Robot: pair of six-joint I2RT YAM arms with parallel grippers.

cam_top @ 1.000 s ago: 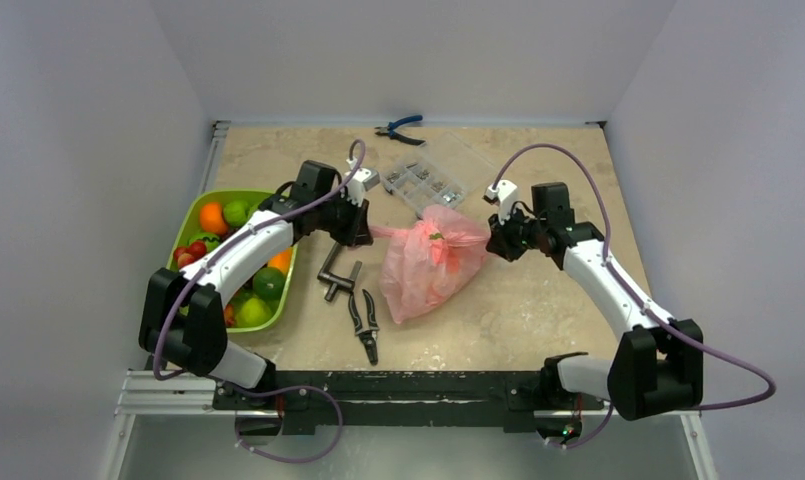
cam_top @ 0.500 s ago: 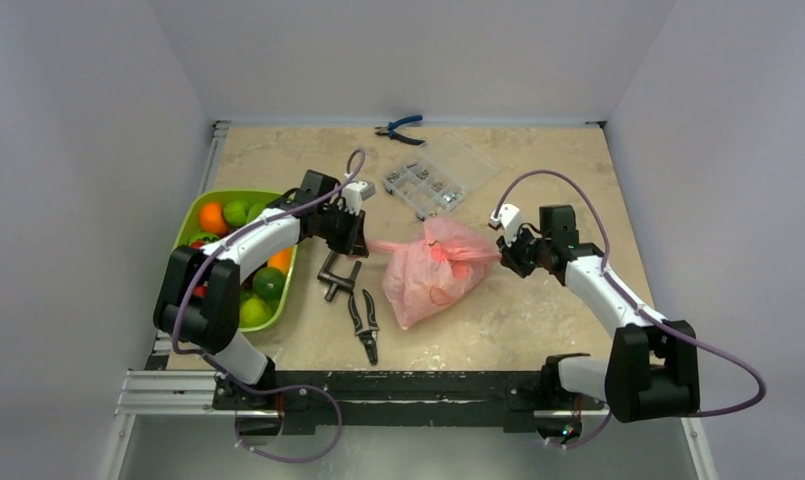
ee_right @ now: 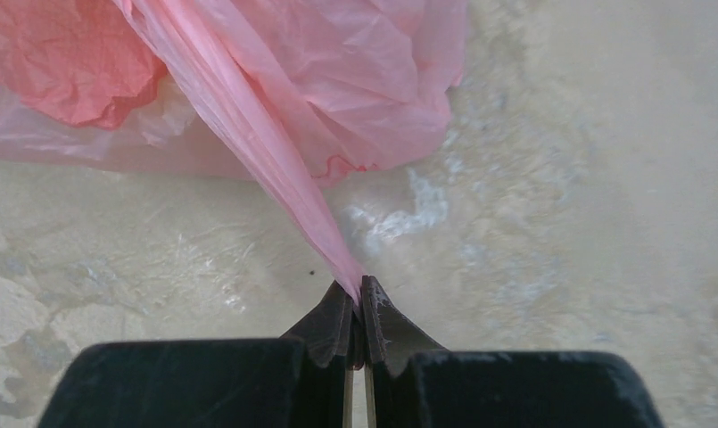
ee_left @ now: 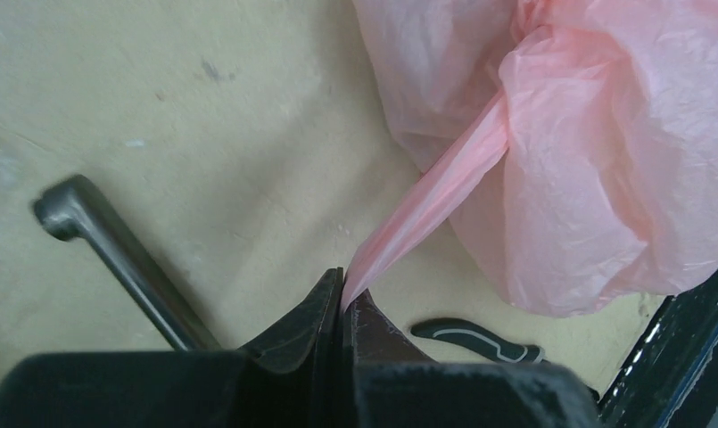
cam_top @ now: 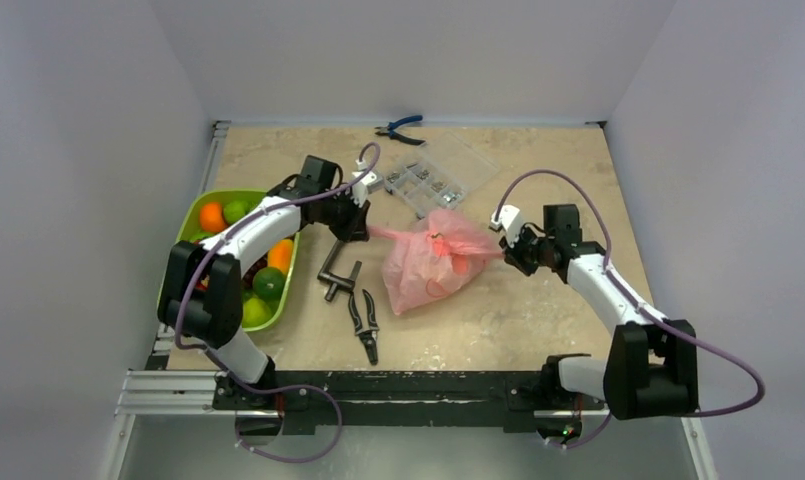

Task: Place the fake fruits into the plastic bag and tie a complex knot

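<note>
The pink plastic bag lies mid-table, bulging, with a red shape showing through its film. My left gripper is shut on the bag's left handle strand, stretched taut. My right gripper is shut on the right handle strand, also taut. The bag fills the top of both wrist views. A twisted gather sits on the bag's top between the strands; I cannot tell if it is a tight knot. More fake fruits, orange, green and red, lie in the tray at left.
A lime-green tray sits at the left edge. A dark metal clamp and black pruning shears lie left of the bag. A clear parts box and blue pliers lie behind it.
Both grippers have pulled apart, the left gripper down, the right one rightward, stretching the handle strands. The bag has shifted slightly and its top drew tighter.
</note>
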